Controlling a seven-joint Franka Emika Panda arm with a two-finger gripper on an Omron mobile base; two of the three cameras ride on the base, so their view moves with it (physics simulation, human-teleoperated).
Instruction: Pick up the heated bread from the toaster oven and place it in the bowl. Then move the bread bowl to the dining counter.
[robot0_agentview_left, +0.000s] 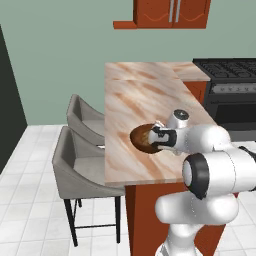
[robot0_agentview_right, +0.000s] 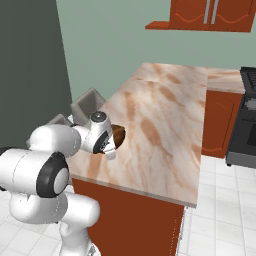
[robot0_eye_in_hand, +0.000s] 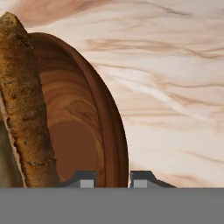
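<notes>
1. 2 grey padded stools (robot0_agentview_left: 82, 150) stand at the left of the left base view, tucked against the long edge of the dining counter (robot0_agentview_left: 135, 95), whose veined marble top runs from the picture's centre up toward the upper middle.
2. The bowl (robot0_agentview_left: 141, 137) sits on that marble top near its lower end, just right of centre in the left base view; in the right base view it shows as a dark brown sliver (robot0_agentview_right: 119, 135) left of centre, mostly hidden by the white wrist.
3. The gripper (robot0_eye_in_hand: 113, 178) is at the bottom middle of the hand view, its 2 dark tips drawn narrow with the bowl's rim (robot0_eye_in_hand: 114, 131) between them, so it is clamped on the bowl.
4. The bread (robot0_eye_in_hand: 24, 105) stands in the bowl at the left of the hand view, a rough golden-brown crust leaning against the wooden inside.
5. A black stove range (robot0_agentview_left: 230, 95) fills the right edge of the left base view, and reddish wall cabinets (robot0_agentview_left: 167, 14) hang at the top.
</notes>
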